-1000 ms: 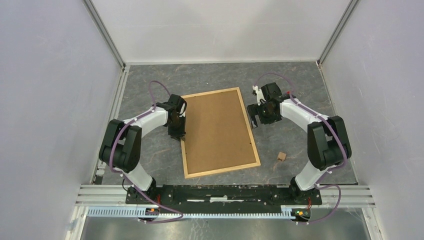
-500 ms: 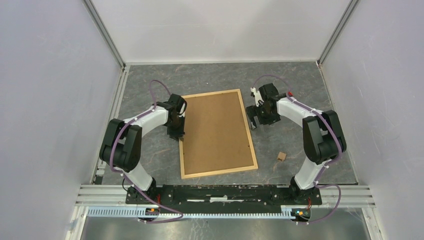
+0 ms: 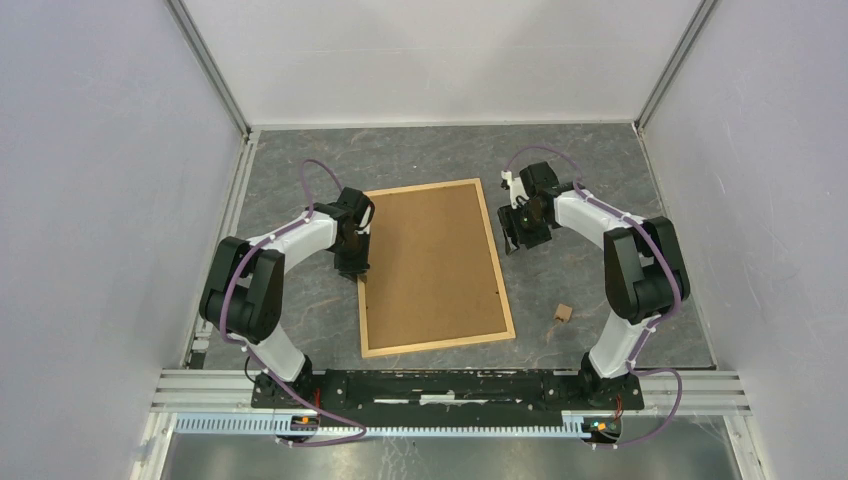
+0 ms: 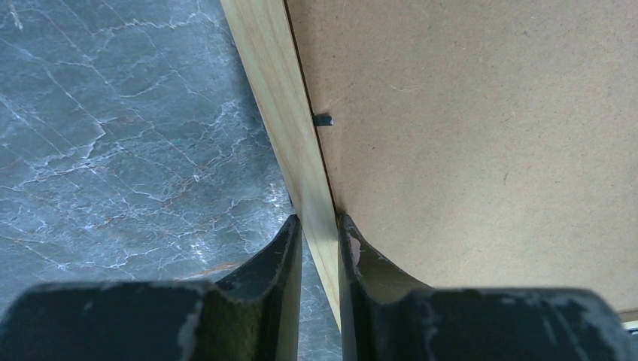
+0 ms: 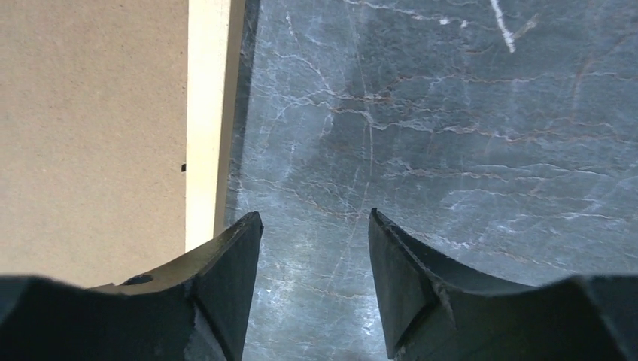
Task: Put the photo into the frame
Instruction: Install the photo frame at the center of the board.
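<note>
Frame [image 3: 435, 265] lies back up with its brown fibreboard showing; the photo is not in view, and I cannot tell whether it sits under the board. The step in hand looks like steadying the frame to work on its back. The left gripper [image 4: 320, 226] is narrow, pinching the light wood rail. The right gripper [image 5: 314, 216] stands partly open over bare table [image 5: 451, 113], holding nothing, with the far rail just outside one finger [image 5: 226, 286]. Its next move probably calls for shifting onto that rail.

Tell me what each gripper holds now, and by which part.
The left gripper pinches the frame by its left wooden strip, one finger on each side. The right gripper holds nothing; its jaws are open above the table, beside the frame.
</note>
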You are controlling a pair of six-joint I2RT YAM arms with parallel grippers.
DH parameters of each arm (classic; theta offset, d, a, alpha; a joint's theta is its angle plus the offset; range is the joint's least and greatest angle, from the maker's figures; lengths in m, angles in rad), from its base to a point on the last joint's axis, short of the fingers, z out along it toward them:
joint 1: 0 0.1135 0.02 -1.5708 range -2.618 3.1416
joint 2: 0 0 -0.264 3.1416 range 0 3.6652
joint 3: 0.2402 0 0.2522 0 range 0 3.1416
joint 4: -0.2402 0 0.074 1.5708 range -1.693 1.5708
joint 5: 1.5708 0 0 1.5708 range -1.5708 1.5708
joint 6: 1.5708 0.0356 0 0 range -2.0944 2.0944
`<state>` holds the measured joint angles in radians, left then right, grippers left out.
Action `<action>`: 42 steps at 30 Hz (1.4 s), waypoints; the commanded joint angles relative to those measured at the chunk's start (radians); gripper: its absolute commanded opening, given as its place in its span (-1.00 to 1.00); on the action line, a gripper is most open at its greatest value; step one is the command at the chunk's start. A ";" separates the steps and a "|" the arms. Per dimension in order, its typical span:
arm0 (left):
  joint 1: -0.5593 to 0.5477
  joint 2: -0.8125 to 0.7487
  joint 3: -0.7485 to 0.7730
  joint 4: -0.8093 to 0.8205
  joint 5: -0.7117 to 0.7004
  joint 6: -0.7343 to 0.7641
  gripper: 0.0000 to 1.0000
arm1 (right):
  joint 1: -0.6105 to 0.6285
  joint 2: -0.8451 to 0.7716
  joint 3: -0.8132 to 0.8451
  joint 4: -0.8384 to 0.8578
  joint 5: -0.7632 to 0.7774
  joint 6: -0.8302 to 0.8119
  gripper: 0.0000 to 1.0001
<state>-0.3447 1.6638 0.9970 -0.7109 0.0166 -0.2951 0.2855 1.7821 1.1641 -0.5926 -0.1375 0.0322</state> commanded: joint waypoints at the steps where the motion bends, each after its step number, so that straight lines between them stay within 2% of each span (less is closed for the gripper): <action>1: -0.003 0.025 0.011 -0.033 -0.059 0.056 -0.96 | -0.005 0.028 0.029 0.000 -0.100 -0.003 0.18; 6: -0.003 0.029 0.012 -0.033 -0.061 0.056 -0.96 | -0.003 0.031 0.031 0.036 -0.215 0.025 0.20; 8: -0.004 0.030 0.012 -0.032 -0.058 0.057 -0.96 | -0.001 0.059 0.041 0.030 -0.249 0.027 0.16; 12: -0.004 0.027 0.011 -0.031 -0.058 0.056 -0.96 | 0.001 0.092 0.056 0.019 -0.239 0.031 0.01; 20: -0.003 0.025 0.011 -0.031 -0.056 0.056 -0.96 | 0.002 0.117 0.101 0.017 -0.192 0.046 -0.11; 36: -0.003 0.015 0.008 -0.028 -0.052 0.057 -0.96 | 0.020 0.157 0.123 0.005 -0.233 0.051 -0.10; 42: -0.004 0.010 0.007 -0.027 -0.052 0.057 -0.96 | 0.026 0.163 0.132 -0.007 -0.203 0.049 -0.10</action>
<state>-0.3447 1.6703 1.0042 -0.7181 0.0166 -0.2951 0.2974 1.9167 1.2625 -0.6220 -0.3729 0.0811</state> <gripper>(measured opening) 0.269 0.451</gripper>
